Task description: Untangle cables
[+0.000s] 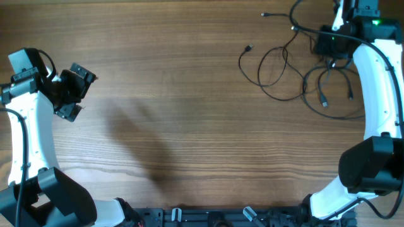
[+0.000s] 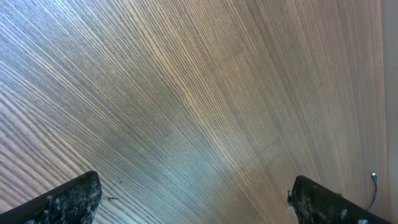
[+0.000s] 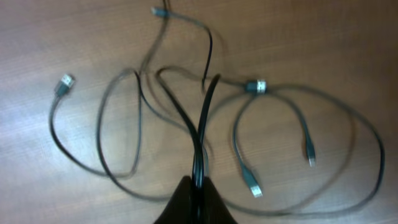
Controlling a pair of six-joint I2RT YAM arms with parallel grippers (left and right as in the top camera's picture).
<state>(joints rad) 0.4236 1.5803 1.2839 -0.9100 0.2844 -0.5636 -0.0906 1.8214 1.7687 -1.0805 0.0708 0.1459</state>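
My right pincer (image 3: 198, 184) is clenched on the cables (image 3: 255, 86). It pinches a few dark strands together right at its tips. Ahead of those tips the strands fan out into loose loops lying flat on the table (image 1: 189, 126). One wide loop swings off to one side and ends in a small plug (image 3: 64, 84). Another runs round the other side, with two short plug ends (image 3: 254, 185) lying inside it. One more plug (image 3: 160, 10) lies farthest ahead of the tips. The loops cross one another just ahead of my grip.

My left pincer (image 1: 77, 93) is released, jaws spread wide, grasping nothing. Only bare wood lies between its fingers (image 2: 68, 199), and it is well apart from the cables.
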